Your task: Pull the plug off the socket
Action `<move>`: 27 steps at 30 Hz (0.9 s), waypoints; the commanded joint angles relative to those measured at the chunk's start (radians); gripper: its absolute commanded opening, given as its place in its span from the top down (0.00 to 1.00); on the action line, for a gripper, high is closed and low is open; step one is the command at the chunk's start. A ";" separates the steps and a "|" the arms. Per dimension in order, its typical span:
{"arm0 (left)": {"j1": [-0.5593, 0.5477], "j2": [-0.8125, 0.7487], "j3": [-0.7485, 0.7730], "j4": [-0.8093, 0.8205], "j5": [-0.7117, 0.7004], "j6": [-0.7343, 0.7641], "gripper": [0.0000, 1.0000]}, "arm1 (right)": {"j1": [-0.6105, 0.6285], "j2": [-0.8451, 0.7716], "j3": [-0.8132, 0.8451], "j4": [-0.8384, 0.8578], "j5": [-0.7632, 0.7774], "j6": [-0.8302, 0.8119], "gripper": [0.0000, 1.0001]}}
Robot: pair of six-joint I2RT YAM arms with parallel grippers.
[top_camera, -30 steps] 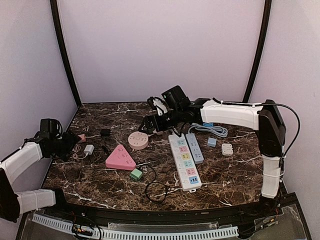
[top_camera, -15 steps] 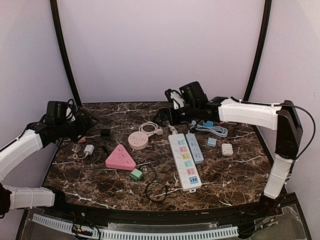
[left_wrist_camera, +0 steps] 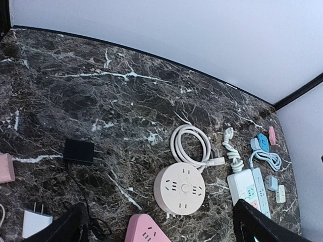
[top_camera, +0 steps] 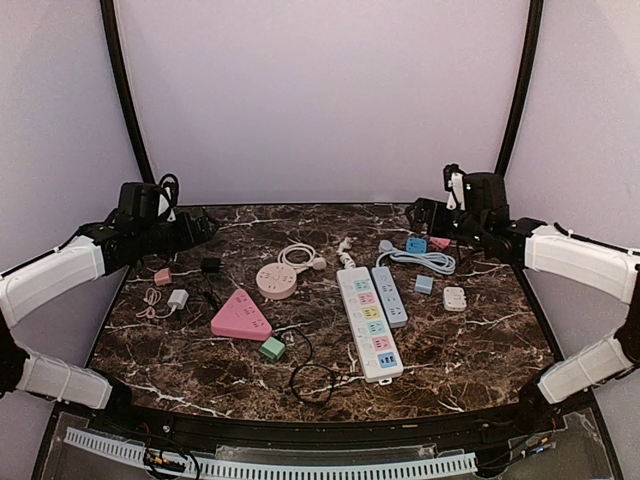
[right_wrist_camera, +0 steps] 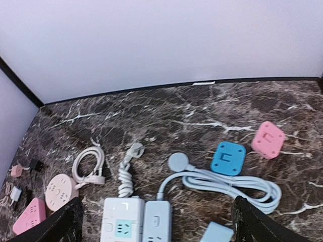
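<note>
A green cube socket (top_camera: 272, 348) lies at the front of the pink triangular socket (top_camera: 239, 316), and a black cable (top_camera: 312, 382) loops away from it. I cannot tell whether a plug sits in it. My left gripper (top_camera: 200, 225) hangs open and empty at the back left, high above the table. In the left wrist view its gripper (left_wrist_camera: 156, 232) frames the round pink socket (left_wrist_camera: 180, 188). My right gripper (top_camera: 420, 215) is open and empty at the back right. In the right wrist view its gripper (right_wrist_camera: 159, 227) is above the white power strip (right_wrist_camera: 121, 222).
A white strip (top_camera: 368, 322) and a blue-grey strip (top_camera: 389, 295) lie side by side at centre right, with a coiled blue-grey cable (right_wrist_camera: 237, 184). A blue adapter (right_wrist_camera: 228, 158), pink adapter (right_wrist_camera: 268, 139), black adapter (left_wrist_camera: 78, 150), white charger (top_camera: 178, 298) and small white socket (top_camera: 455, 298) are scattered.
My right arm has swung from over the round pink socket to the back right. My left arm has risen and moved from the left edge toward the back.
</note>
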 commanded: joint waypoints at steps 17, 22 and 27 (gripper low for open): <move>0.267 -0.070 -0.382 0.597 -0.259 0.256 0.01 | -0.429 -0.105 -0.512 0.741 0.167 -0.292 0.01; 0.311 -0.014 -0.404 0.690 -0.271 0.261 0.01 | -0.457 0.008 -0.577 0.945 0.191 -0.349 0.01; 0.314 0.047 -0.455 0.857 -0.308 0.360 0.01 | -0.460 0.126 -0.594 1.128 0.140 -0.400 0.01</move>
